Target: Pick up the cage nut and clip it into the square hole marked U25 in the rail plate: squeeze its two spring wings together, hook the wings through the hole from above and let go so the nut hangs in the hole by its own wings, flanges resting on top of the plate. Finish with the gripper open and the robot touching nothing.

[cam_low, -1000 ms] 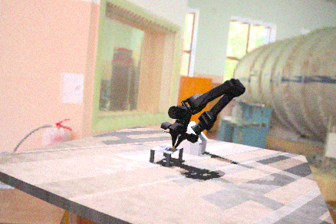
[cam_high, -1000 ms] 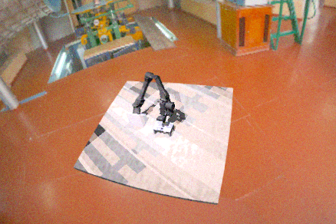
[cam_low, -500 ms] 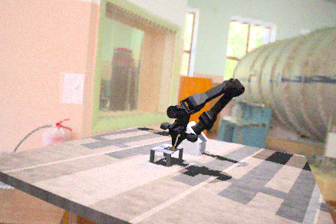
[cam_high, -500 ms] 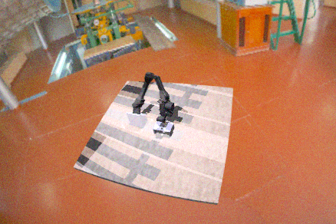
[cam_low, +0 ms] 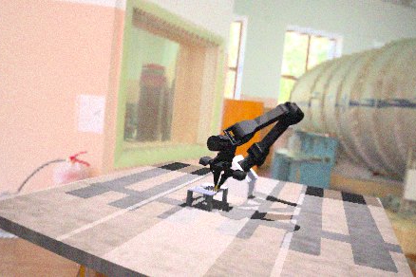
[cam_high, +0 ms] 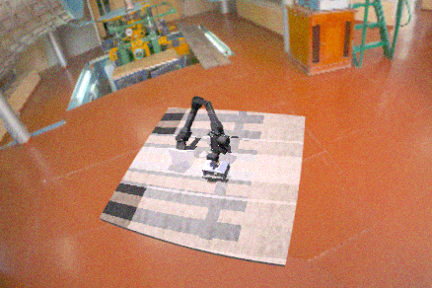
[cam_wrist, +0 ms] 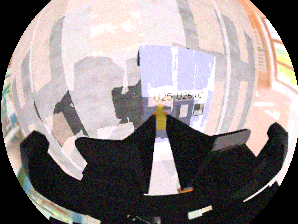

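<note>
Patchwork tabletop under the pincer, nearly closed on the cage nut, a slim yellow piece; below it, the pale, smooth rail plate

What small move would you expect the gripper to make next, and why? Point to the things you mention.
Probably a slight lowering, keeping the squeeze: the gripper (cam_low: 217, 189) (cam_wrist: 160, 117) is shut on the yellow cage nut (cam_wrist: 160, 120), which in the wrist view sits just below the U25 label (cam_wrist: 163, 98) of the rail plate (cam_wrist: 156, 65). Whether the wings are already in the hole is hidden, so gently.
</note>
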`<act>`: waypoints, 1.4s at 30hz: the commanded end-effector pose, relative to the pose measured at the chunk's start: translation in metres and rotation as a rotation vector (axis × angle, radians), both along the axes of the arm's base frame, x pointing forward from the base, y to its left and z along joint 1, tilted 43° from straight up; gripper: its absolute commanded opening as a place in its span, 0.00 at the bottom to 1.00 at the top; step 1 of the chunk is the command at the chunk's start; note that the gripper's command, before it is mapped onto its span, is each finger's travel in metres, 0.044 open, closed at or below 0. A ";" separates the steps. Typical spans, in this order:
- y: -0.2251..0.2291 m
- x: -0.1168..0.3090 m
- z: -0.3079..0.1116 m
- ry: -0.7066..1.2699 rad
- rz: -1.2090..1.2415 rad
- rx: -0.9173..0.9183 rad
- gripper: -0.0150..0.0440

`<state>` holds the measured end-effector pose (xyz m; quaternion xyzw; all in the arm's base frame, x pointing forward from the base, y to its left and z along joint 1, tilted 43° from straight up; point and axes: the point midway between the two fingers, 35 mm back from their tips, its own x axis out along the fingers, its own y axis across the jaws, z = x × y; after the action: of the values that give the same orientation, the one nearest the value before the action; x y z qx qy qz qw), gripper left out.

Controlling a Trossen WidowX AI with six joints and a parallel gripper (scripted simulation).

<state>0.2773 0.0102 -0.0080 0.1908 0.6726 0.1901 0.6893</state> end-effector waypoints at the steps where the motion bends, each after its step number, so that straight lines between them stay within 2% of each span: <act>1: -0.001 0.002 0.001 -0.007 0.003 0.010 0.30; 42: -0.003 0.002 -0.001 -0.008 0.005 0.067 0.30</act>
<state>0.2774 0.0081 -0.0100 0.2112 0.6665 0.2109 0.6831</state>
